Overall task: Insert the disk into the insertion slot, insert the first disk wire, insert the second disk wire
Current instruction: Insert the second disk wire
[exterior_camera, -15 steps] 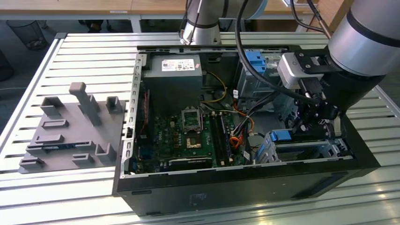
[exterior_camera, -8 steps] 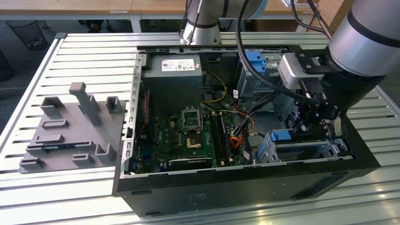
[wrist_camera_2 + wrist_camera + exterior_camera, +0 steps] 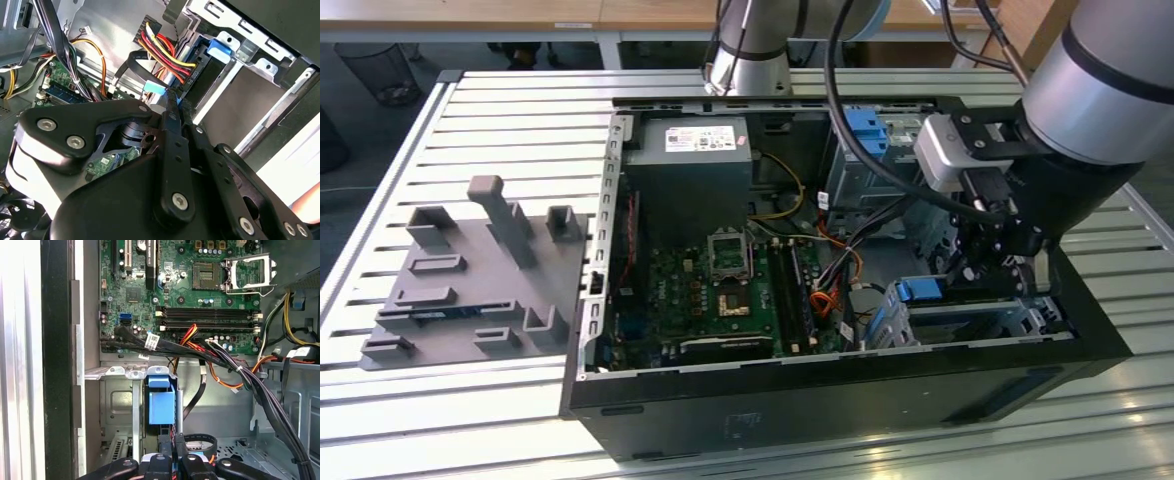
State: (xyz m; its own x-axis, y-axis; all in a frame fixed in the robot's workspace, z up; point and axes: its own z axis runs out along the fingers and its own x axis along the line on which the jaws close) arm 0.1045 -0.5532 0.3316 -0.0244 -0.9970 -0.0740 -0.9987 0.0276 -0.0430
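The gripper (image 3: 1001,262) hangs low inside the open computer case (image 3: 827,400), at the corner holding the insertion slot (image 3: 974,322) — the low cage of grey sheet metal. The disk (image 3: 161,407) appears already seated there: in the first wrist view its blue frame stands just ahead of the fingertips, between the cage rails. In the second wrist view the fingers (image 3: 170,120) lie nearly together, their tips pinching a small light-blue connector (image 3: 153,88) on a flat dark cable, right beside the wider power plug (image 3: 165,55) with its red and yellow wires, which sits against the disk's end. So the jaws stand almost closed on that connector.

I judge the plug light and stiff but its cable springy — it will tug sideways. The plug body's flat sides are the place to hold, never the wire, since the disk's contacts are fragile.
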